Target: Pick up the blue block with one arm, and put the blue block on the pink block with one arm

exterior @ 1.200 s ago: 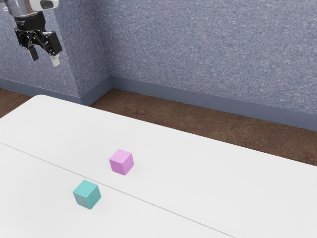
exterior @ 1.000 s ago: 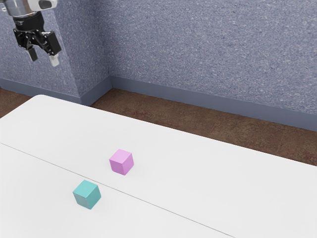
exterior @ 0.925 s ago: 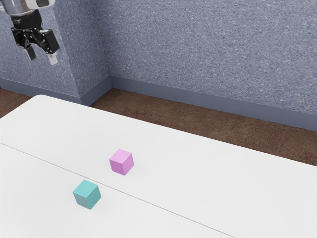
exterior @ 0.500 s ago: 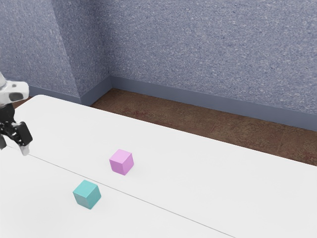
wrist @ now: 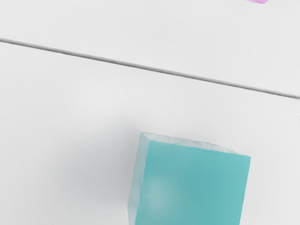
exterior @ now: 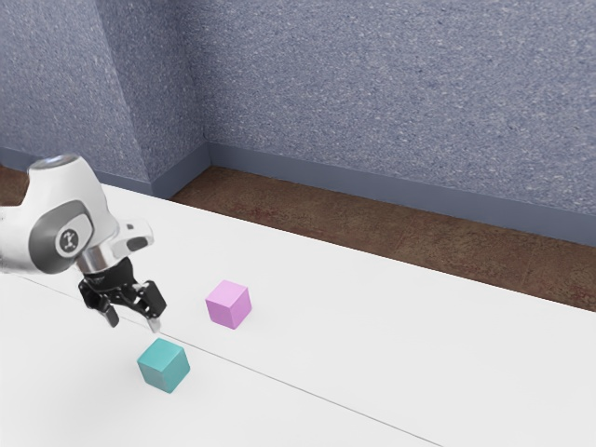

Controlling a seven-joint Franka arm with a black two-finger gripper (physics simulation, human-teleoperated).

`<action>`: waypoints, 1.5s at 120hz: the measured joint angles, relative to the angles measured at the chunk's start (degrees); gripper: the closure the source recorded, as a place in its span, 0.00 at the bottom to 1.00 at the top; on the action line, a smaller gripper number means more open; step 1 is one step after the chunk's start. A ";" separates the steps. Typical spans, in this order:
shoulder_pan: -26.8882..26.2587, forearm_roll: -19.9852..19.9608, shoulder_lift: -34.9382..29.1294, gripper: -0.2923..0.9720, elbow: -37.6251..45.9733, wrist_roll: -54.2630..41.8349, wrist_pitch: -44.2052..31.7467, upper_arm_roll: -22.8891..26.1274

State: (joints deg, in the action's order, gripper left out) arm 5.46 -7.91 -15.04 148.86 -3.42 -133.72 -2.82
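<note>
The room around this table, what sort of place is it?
Likely a plain test room, computer-rendered: a white table carrying a blue block and a pink block, speckled blue-grey walls with a baseboard, and a brown floor.

Your arm [exterior: 58,235] reached in from the exterior view's left, wrist bent downward, and your gripper [exterior: 134,323] hung low, fingers spread apart, pointing down.

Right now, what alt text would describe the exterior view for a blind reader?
A black two-finger end effector, open, hovers close above a small teal-blue cube on a white table; a pink cube sits nearby, apart.
</note>
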 joint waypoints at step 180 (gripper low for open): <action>0.73 0.45 10.81 0.24 2.20 -1.12 -8.22 5.79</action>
State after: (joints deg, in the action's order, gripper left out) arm 6.19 -7.45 -4.22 151.06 -4.54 -141.94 2.97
